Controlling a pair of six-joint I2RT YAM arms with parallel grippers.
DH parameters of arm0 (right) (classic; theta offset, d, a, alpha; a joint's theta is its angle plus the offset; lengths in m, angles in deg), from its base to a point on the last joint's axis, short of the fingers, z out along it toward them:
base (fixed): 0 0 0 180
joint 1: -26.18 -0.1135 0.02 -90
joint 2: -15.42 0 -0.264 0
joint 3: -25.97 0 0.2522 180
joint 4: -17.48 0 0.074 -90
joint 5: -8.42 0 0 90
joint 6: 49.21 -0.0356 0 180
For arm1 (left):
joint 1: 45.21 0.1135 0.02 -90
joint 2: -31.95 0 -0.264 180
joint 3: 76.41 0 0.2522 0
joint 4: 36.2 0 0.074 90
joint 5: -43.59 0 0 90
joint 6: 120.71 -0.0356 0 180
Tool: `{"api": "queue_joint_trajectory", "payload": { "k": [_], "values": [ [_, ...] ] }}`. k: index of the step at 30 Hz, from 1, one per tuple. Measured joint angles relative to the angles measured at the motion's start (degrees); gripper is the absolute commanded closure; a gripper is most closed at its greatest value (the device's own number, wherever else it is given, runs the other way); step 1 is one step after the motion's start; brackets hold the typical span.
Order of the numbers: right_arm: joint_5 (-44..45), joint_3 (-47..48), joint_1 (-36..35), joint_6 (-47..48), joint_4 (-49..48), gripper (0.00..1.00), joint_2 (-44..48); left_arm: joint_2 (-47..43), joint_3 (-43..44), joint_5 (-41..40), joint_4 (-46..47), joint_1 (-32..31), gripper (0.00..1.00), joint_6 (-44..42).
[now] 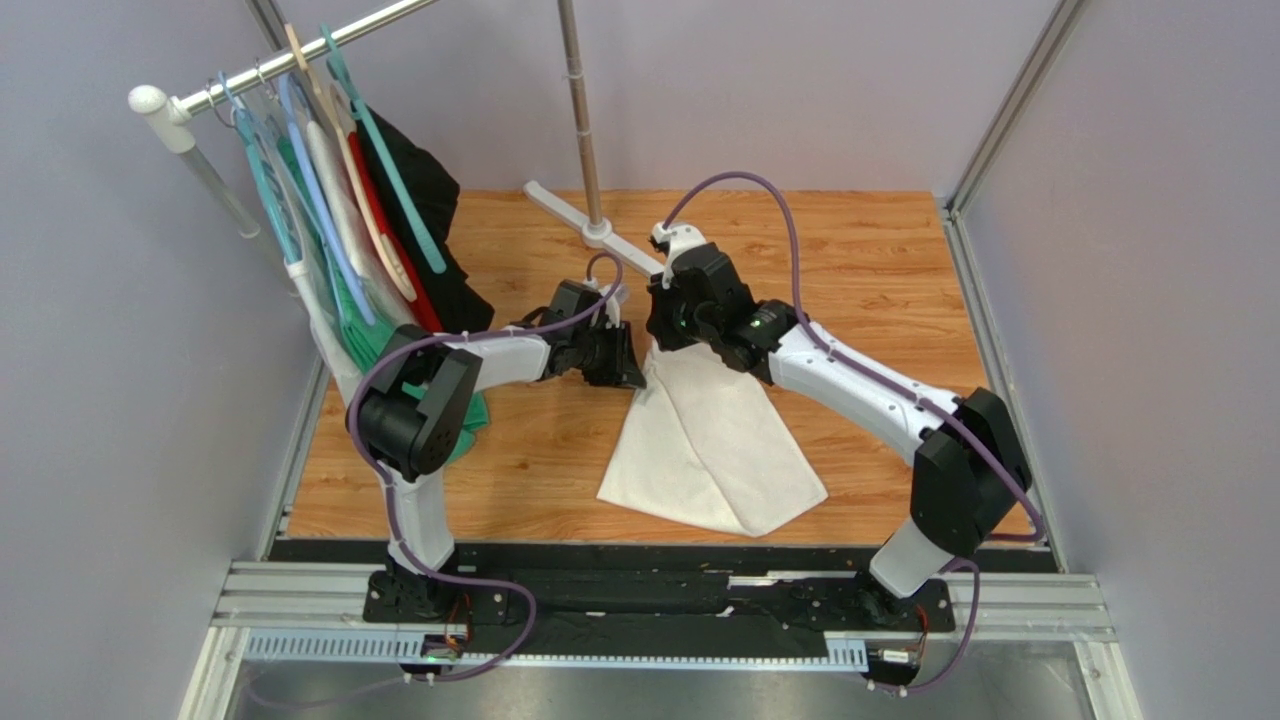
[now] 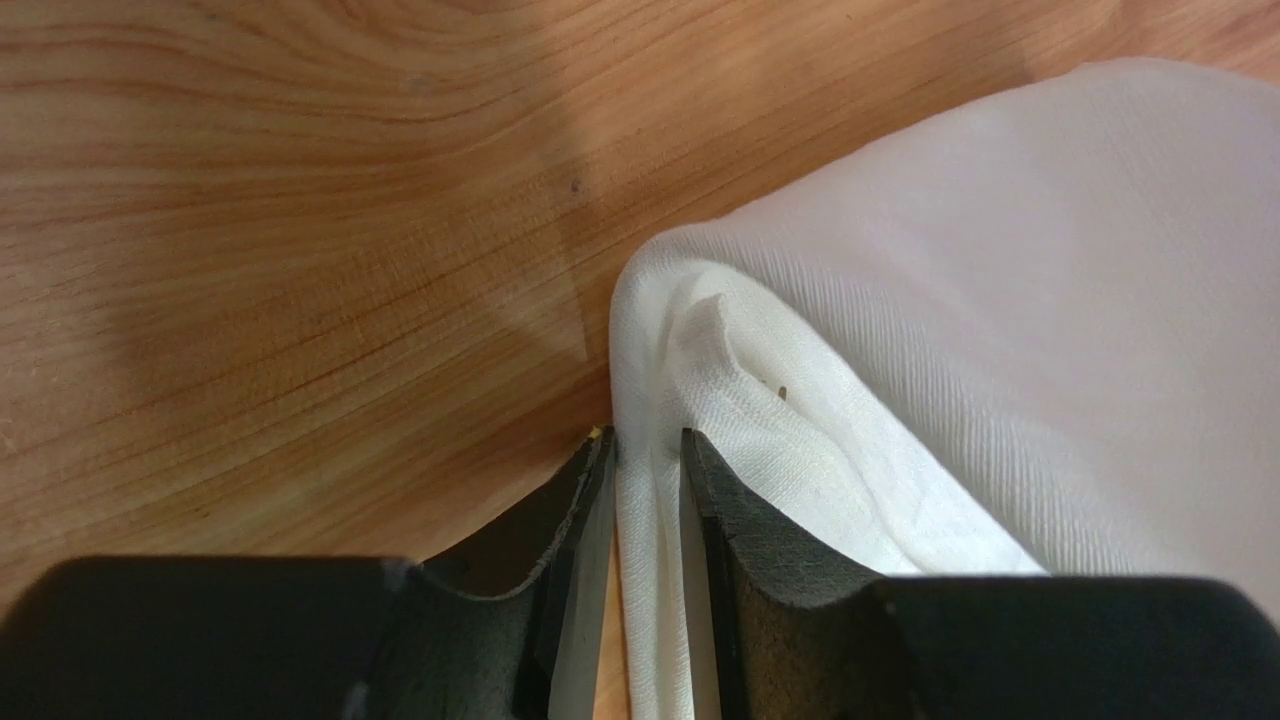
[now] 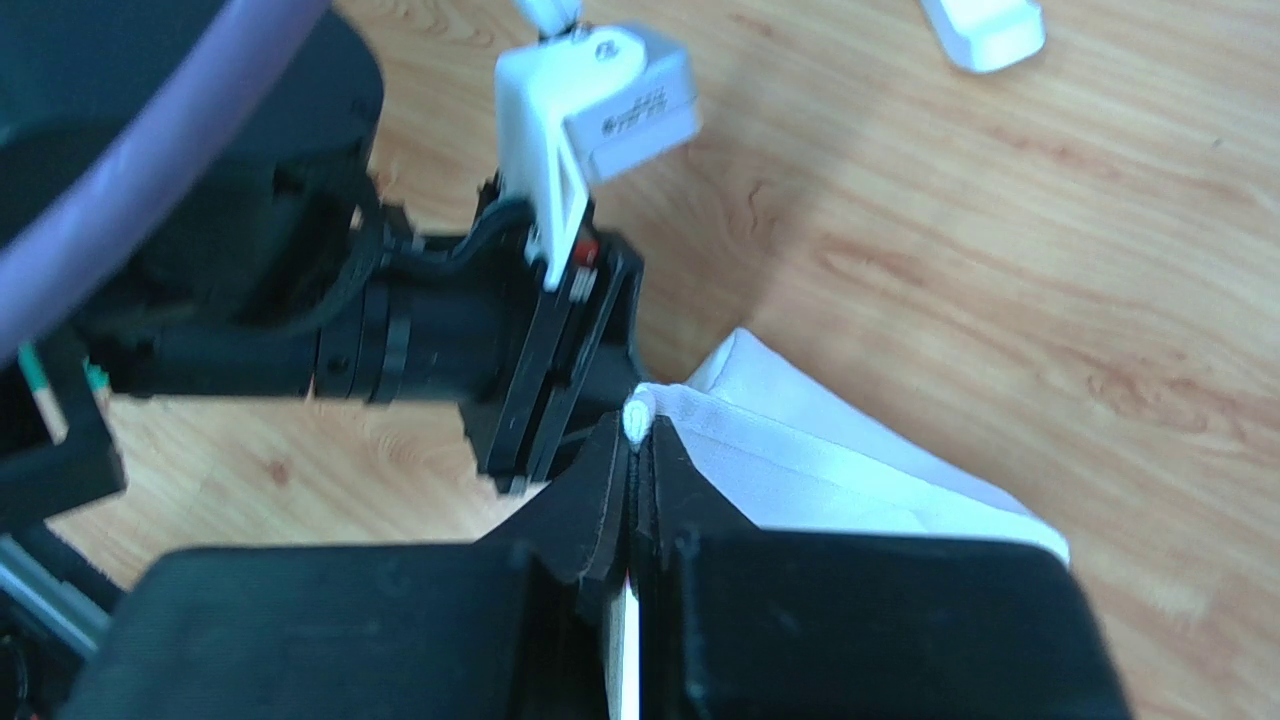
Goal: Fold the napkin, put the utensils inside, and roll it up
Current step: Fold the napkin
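The left gripper (image 2: 646, 458) has its dark jaws closed on a bunched fold of the large, plain white, soft cloth napkin (image 2: 992, 285), with fabric squeezed between the pads. The right gripper (image 3: 637, 450) pinches a corner of the same cloth, showing only a thin white edge between its jaws. Both grippers sit close together at the napkin's far end. From there it fans out wider across the light wooden tabletop (image 1: 887, 255) toward the arm bases. Coloured plastic hangers (image 1: 323, 165) hang from a rail on the left
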Motion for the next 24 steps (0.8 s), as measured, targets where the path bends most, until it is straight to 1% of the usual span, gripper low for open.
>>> {"api": "queue_joint_trajectory", "payload": {
  "k": [6, 13, 17, 20, 24],
  "values": [
    [2.82, -5.05, -4.61, -2.43, 0.00, 1.00, 4.52, -0.26, -0.35, -0.17, 0.35, 0.20, 0.68, 0.04],
    [5.40, -8.70, -10.38, -5.33, -0.07, 1.00, 5.11, -1.22, -2.21, -0.31, 2.16, 0.24, 0.67, 0.31],
    [6.93, -9.27, -13.00, -6.40, -0.11, 1.00, 5.09, -5.01, -5.73, -1.16, 1.86, 0.31, 0.66, 0.42],
    [8.37, -9.29, -14.71, -7.02, -0.13, 1.00, 5.09, -10.47, -8.72, -2.05, 1.01, 0.66, 0.63, 0.59],
    [9.66, -9.68, -16.59, -7.61, -0.57, 1.00, 5.05, -17.07, -11.54, -3.23, 0.44, 1.42, 0.63, 0.79]
  ]
}}
